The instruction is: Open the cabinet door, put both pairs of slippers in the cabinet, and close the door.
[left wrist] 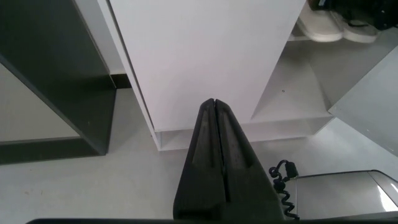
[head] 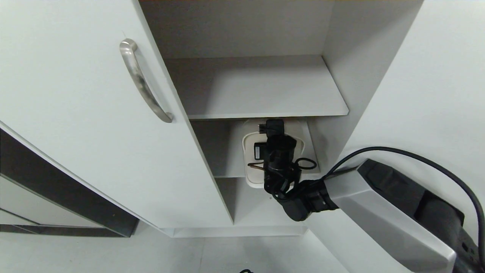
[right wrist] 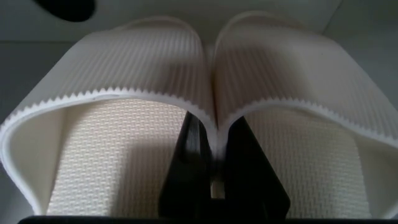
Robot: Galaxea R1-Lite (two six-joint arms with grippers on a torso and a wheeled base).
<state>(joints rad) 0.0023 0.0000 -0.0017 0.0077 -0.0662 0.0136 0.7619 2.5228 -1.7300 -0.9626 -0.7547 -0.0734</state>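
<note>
- Slippers (head: pixel 251 153): one white pair, side by side on the lower shelf (head: pixel 223 151) of the cabinet (head: pixel 341 57), heels past its front edge, at 6 o'clock from the upper shelf (head: pixel 257 87).
- Right gripper (right wrist: pixel 211 146): inside the cabinet, fingers clamped on the two inner strap edges of the slippers, pinching them together.
- Left gripper (left wrist: pixel 214 111): fingers pressed together, holding nothing, over the floor (left wrist: pixel 93 180) before the left door (head: pixel 75 113).
- Left door is closed; its handle (head: pixel 144 83) lies at 10 o'clock from the slippers.
- Right door (head: pixel 435 94) stands open, at 2 o'clock.
</note>
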